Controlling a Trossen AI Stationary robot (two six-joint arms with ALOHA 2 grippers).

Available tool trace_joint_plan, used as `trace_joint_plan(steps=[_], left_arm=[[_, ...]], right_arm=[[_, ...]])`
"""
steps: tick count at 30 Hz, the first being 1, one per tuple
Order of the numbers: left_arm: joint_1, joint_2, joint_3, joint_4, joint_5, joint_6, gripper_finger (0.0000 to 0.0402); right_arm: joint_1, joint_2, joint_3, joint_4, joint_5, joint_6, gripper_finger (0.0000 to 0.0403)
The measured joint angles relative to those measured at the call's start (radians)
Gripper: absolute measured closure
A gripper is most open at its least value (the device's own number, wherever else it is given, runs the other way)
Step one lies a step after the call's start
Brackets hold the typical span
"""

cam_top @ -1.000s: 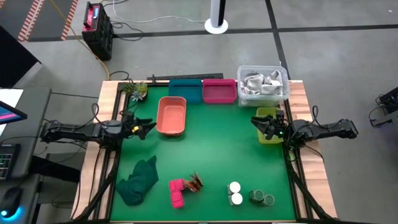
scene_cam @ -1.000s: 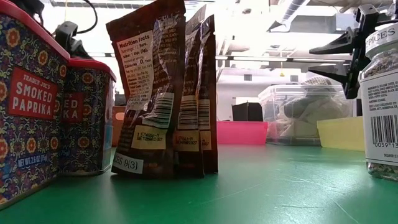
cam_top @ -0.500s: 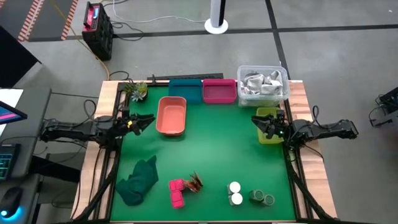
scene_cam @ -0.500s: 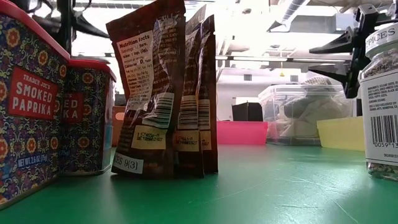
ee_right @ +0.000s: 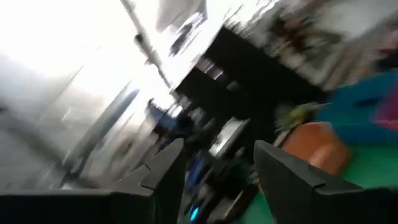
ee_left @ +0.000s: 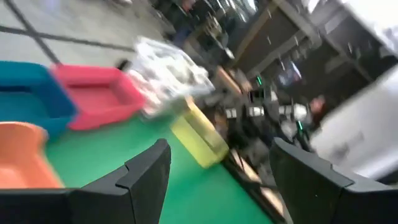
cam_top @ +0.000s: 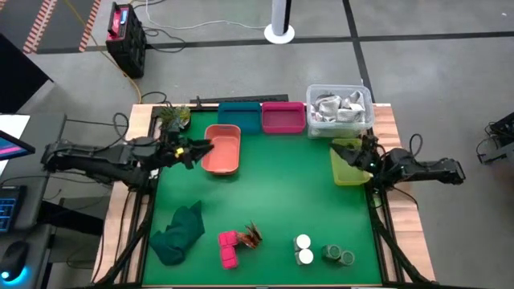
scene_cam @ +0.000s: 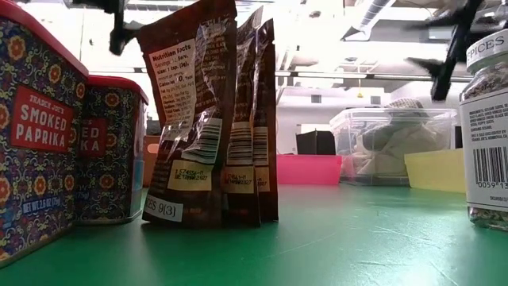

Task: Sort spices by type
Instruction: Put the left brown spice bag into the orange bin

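Observation:
The spices stand along the table's near edge, untouched. In the high view they are two magenta boxes (cam_top: pixel 229 248), reddish-brown packets (cam_top: pixel 252 234), two white-topped jars (cam_top: pixel 303 250) and two greenish jars (cam_top: pixel 339 255). The low view shows the paprika tins (scene_cam: pixel 44 135), the upright brown packets (scene_cam: pixel 210 119) and one jar (scene_cam: pixel 486 135) up close. My left gripper (cam_top: pixel 201 150) hovers open at the orange bin's left rim, with its fingers apart in the left wrist view (ee_left: pixel 217 180). My right gripper (cam_top: pixel 349 149) is open above the yellow bin (cam_top: pixel 345 170), tipped upward (ee_right: pixel 217 174).
Along the far side sit an orange bin (cam_top: pixel 222 150), a teal bin (cam_top: pixel 239 116), a pink bin (cam_top: pixel 283 117) and a clear tub of crumpled grey-white cloths. A dark green cloth (cam_top: pixel 178 233) lies near left. A small plant (cam_top: pixel 173 117) stands at the far-left corner.
My left gripper has risen and swung toward the table's right and far side, ending at the orange bin's left rim. My right gripper has risen, tipped upward and drawn back slightly toward the right over the yellow bin. The spices have stayed put.

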Motion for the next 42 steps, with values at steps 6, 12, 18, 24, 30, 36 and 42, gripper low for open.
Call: trace_joint_plan(steps=[6,12,18,24,30,36,42], left_arm=[[-0.048,0.219,0.223,-0.177,0.179,0.008,0.0143],[-0.105,0.428,0.43,-0.419,0.344,0.061,0.0143],[-0.158,0.587,0.601,-0.569,0.539,0.128,0.0143],[-0.262,0.684,0.668,-0.746,0.611,0.148,0.0143],[-0.353,0.731,0.669,-0.8,0.604,0.053,0.0143],[-0.401,0.733,0.67,-0.791,0.549,0.098,0.0143],[-0.43,0.747,0.671,-0.703,0.382,0.179,0.0143]], right_arm=[[0.063,0.16,0.253,-0.202,-0.046,-0.281,0.0186],[0.088,0.447,0.554,-0.531,-0.046,-0.353,0.0186],[0.089,0.725,0.809,-0.729,-0.067,-0.417,0.0186],[0.078,0.906,0.921,-0.75,-0.071,-0.425,0.0186],[0.096,1.007,0.996,-0.757,-0.071,-0.422,0.0182],[0.075,1.087,1.096,-0.976,-0.07,-0.396,0.0159],[0.082,1.08,1.159,-1.141,-0.021,-0.366,0.0143]])
